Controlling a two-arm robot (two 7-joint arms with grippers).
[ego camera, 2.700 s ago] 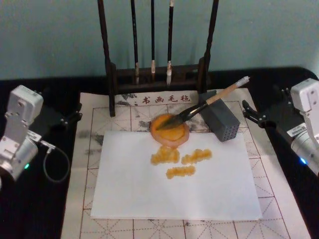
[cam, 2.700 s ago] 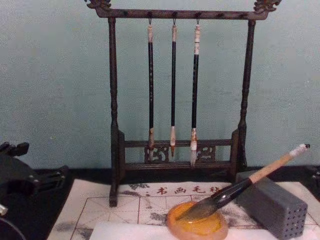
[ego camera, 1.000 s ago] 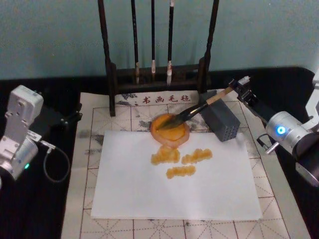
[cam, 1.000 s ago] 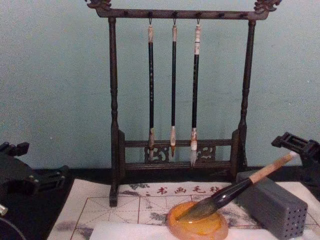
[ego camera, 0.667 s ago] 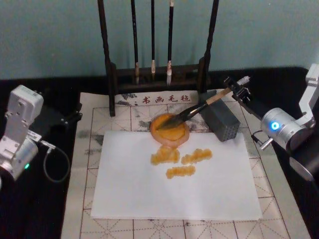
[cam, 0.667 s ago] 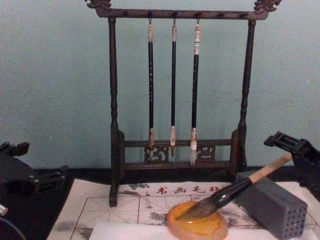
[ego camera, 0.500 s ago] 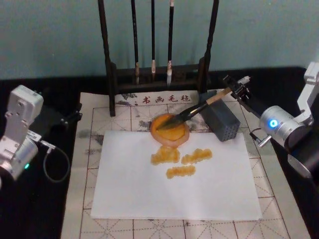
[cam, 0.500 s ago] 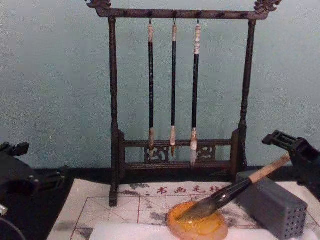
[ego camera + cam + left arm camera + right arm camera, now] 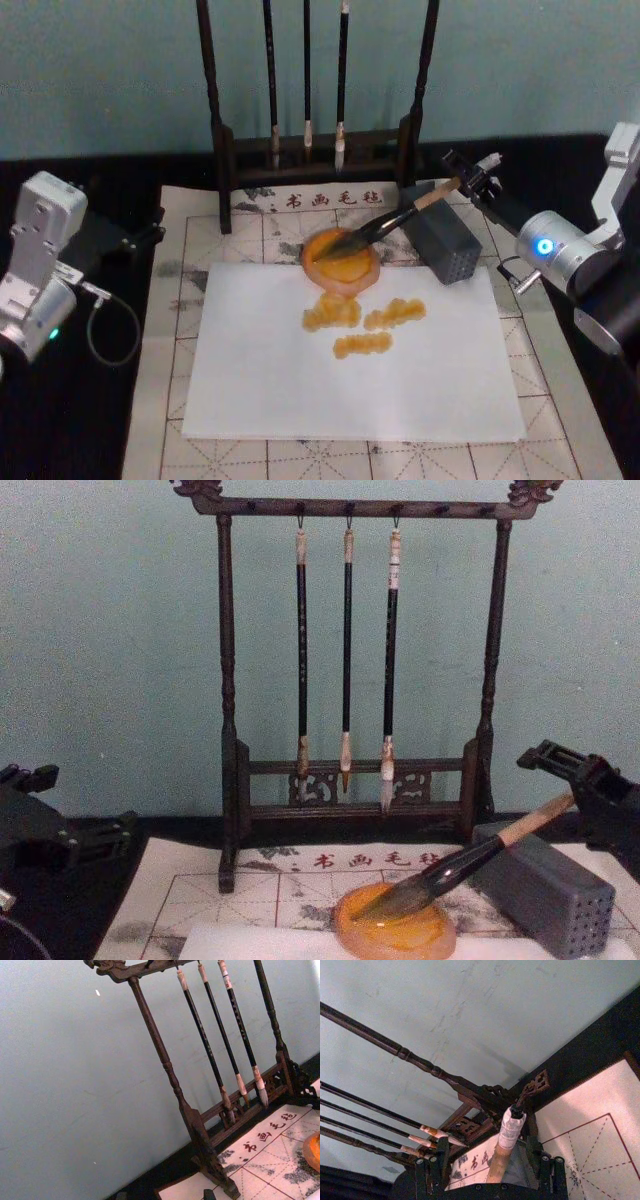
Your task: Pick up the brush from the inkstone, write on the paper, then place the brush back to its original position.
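Head view: the right gripper (image 9: 468, 172) is closing in on the white-capped end of the brush (image 9: 400, 215) – moments ago that arm was parked at the right edge; the brush itself has not shifted, its tuft lying in the inkstone (image 9: 340, 262) and its handle leaning on the grey block (image 9: 445, 245); the paper (image 9: 350, 370) is lying just in front of the dish, amber strokes near its top; the left gripper (image 9: 140, 235) is sitting parked at the left, spread and holding nothing.

Left wrist view: the rack (image 9: 170, 1067) is standing against the wall, the inkstone's rim (image 9: 315, 1149) peeking in at the edge.

Right wrist view: the jaws are standing wide apart, one finger (image 9: 430, 1172) on each side of the handle, not yet pressing it.

Chest view: the gripper (image 9: 575, 780) is hovering around the handle's upper end – the pick-up looks about to begin; I judge the next need is to squeeze shut before lifting.
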